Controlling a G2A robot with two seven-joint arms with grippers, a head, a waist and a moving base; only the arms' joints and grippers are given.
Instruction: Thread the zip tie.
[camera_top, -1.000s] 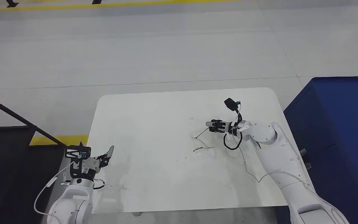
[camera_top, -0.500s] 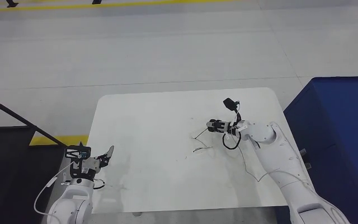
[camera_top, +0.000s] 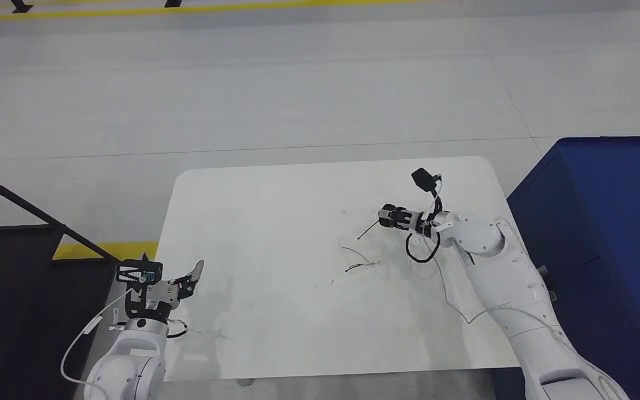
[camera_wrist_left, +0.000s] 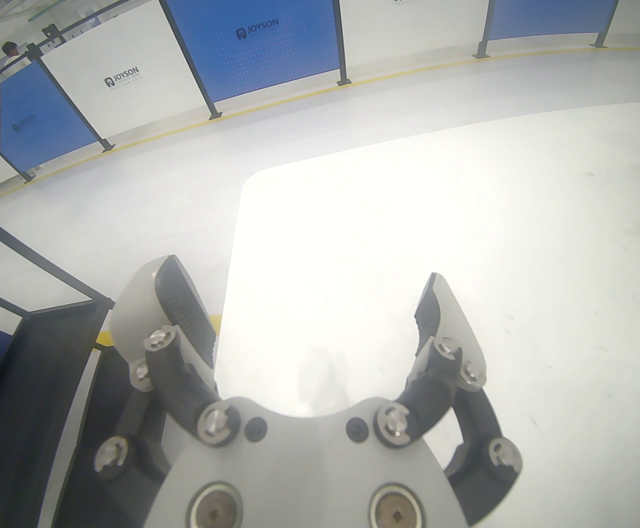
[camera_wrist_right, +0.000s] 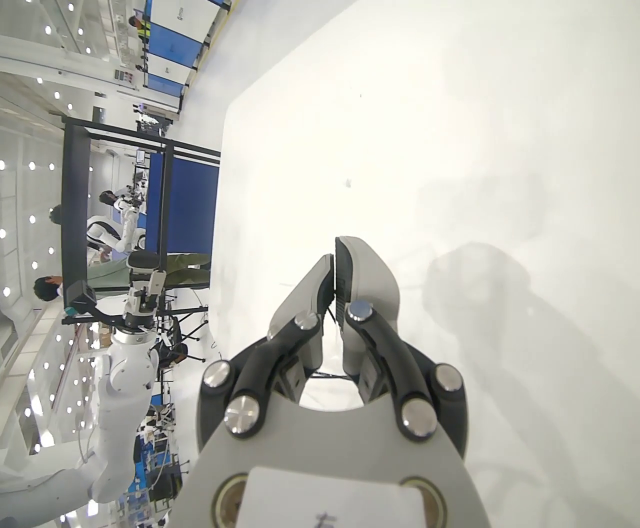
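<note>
The zip tie (camera_top: 368, 228) is a thin black strand running from my right gripper (camera_top: 383, 214) down toward the table's middle. That gripper hovers over the right half of the white table (camera_top: 250, 220), shut on the tie's end. In the right wrist view its fingers (camera_wrist_right: 334, 260) are pressed together. More thin black strands (camera_top: 358, 264) lie on the table just nearer the robot. My left gripper (camera_top: 192, 274) sits at the table's near left edge. It stands open with nothing between its fingers (camera_wrist_left: 310, 300).
A blue cabinet (camera_top: 590, 230) stands against the table's right side. A black rail (camera_top: 45, 225) runs past the table's left. The table's left and middle areas are bare white surface.
My right gripper has shifted a little toward the far right of the table, drawing the held end of the zip tie with it. The left arm has stayed still.
</note>
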